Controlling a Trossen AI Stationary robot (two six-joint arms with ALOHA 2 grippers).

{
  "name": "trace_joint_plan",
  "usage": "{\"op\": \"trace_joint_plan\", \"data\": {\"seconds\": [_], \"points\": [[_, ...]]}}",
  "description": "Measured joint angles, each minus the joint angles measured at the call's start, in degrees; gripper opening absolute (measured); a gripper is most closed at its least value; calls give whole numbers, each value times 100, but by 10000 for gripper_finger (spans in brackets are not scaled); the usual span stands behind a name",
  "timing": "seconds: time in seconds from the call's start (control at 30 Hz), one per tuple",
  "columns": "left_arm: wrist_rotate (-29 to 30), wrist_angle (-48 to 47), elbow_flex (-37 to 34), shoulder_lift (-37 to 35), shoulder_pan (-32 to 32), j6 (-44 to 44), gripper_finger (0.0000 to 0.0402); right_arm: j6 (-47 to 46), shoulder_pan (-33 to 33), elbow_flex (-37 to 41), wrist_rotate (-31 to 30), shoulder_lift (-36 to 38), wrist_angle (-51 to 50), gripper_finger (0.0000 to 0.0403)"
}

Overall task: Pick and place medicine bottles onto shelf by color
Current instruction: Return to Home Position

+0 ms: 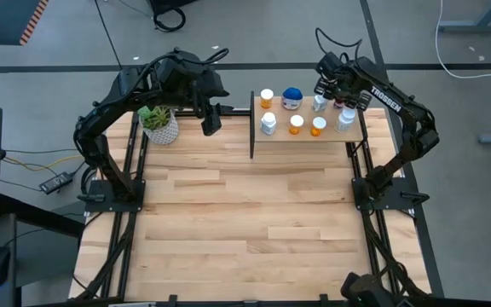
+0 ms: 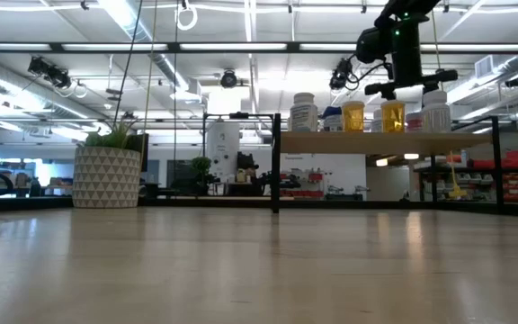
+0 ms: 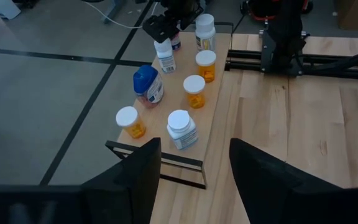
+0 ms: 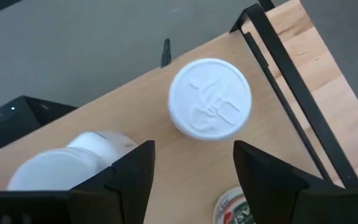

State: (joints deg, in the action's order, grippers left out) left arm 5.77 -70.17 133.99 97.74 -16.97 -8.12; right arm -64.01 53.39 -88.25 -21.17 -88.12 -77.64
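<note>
The light-wood shelf (image 1: 307,136) with black posts stands at the table's far edge and carries several medicine bottles: orange ones (image 1: 296,124), a blue one (image 1: 292,98) and white ones (image 1: 268,124). My right gripper (image 1: 329,90) hovers open and empty above the shelf's far right part, over a white-capped bottle (image 4: 210,107) and beside another (image 4: 61,165). In the low view it hangs above the bottle row (image 2: 394,88). My left gripper (image 1: 210,119) is open and empty, in the air left of the shelf, facing the bottles (image 3: 194,149).
A potted green plant (image 1: 158,124) stands at the table's far left, near my left arm. The shelf's black end frame (image 1: 252,124) faces my left gripper. The broad wooden tabletop (image 1: 245,222) spreads out in front of the shelf.
</note>
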Motion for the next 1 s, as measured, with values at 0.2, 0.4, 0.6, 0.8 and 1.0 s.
{"op": "trace_joint_plan", "data": {"seconds": [0.2, 0.4, 0.6, 0.8, 1.0], "points": [[-1, -23, 0, -1, 17, 2, 201, 118, -106, 0, 23, 127, -192, 226], [0, -35, 0, 1, 17, -2, 194, 149, -269, -4, -296, 623, -150, 226], [1, -35, 0, 1, 17, -4, 194, 338, -388, -7, -449, 1141, 105, 226], [1, -84, 0, 1, 17, -4, 195, 822, -777, -9, -133, 1462, 623, 226], [-6, -379, 0, 1, 49, 34, 188, 1789, -1481, -9, 554, 1718, 1170, 226]]}}
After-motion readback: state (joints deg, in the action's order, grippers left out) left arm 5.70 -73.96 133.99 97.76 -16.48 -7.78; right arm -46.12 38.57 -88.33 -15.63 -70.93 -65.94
